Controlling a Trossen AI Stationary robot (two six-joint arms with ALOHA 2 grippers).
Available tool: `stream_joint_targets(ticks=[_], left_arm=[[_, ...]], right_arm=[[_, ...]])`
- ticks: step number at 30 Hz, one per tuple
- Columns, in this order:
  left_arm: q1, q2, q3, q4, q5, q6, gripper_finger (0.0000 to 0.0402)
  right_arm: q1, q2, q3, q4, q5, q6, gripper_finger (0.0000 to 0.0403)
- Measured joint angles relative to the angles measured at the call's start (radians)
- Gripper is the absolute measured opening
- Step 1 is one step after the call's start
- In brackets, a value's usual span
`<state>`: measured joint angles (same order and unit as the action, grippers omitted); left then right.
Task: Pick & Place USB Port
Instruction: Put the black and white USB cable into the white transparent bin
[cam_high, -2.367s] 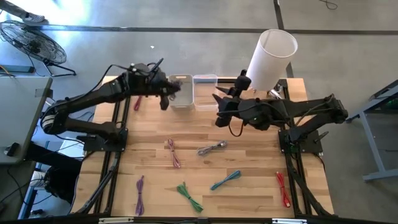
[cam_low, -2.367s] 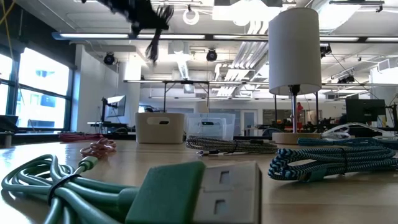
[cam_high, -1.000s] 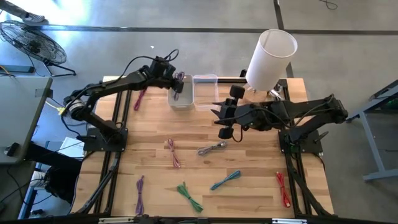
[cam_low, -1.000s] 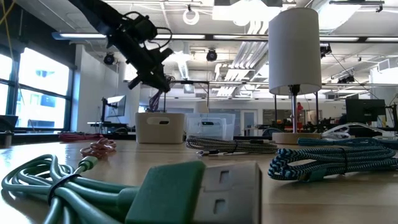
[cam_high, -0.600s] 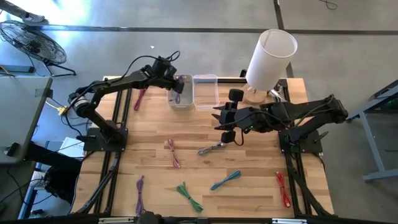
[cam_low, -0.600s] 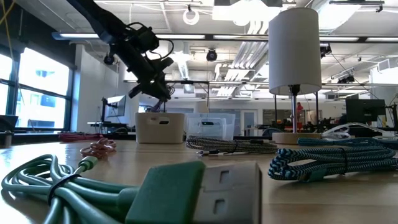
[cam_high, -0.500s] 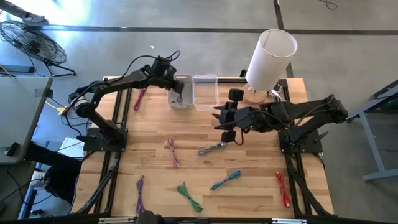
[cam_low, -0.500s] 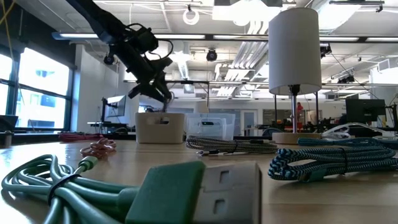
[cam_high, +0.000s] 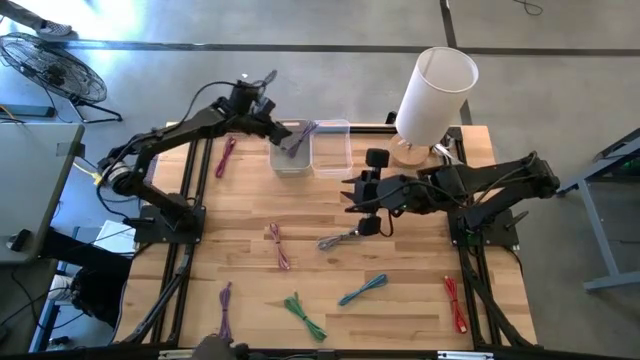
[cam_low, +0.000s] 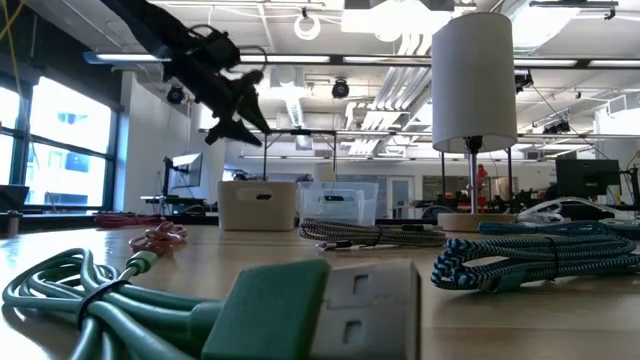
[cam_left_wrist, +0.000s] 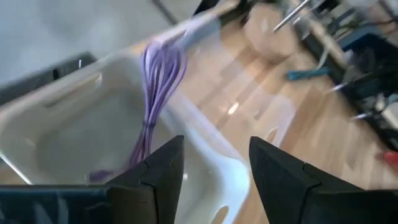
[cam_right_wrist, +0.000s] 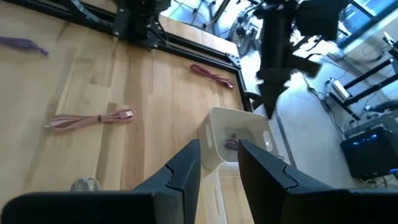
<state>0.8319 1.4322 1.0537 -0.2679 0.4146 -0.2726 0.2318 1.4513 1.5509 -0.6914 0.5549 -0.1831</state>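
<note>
left claw (cam_high: 272, 131) open, empty, over the white bin (cam_high: 291, 150); purple cable (cam_left_wrist: 158, 87) draped inside; right claw's (cam_high: 366, 205) grip unclear.

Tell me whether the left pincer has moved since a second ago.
Yes. In the high view the left pincer, earlier right over the beige plastic bin, is now over its left rim, open, leaving the purple coiled cable draped in the bin.

Overhead, table-level and 2 wrist cameras share the bin (cam_high: 290, 150)
</note>
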Motion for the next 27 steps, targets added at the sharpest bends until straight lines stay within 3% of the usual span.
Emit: stream_joint_targets(ticks=[3,12,19,23,27], left_arm=[[0.026,-0.063,0.000,0.042,0.067,0.052,0.0178],[0.002,-0.321,0.000,0.383,0.442,0.127,0.0179],[-0.097,-0.571,0.001,0.553,0.469,0.142,0.0179],[-0.137,-0.692,0.000,0.551,0.442,0.186,0.0179],[-0.147,-0.779,0.000,0.548,0.426,0.200,0.0179]], right_arm=[[0.008,0.000,0.000,-0.013,0.035,-0.002,0.0099],[0.011,-0.056,-0.001,-0.100,0.058,-0.037,0.0099],[0.012,-0.099,0.041,-0.046,-0.019,-0.189,0.0099],[0.036,-0.052,0.179,-0.108,-0.054,-0.195,0.0099],[0.086,0.051,0.375,-0.282,-0.043,-0.195,0.0099]])
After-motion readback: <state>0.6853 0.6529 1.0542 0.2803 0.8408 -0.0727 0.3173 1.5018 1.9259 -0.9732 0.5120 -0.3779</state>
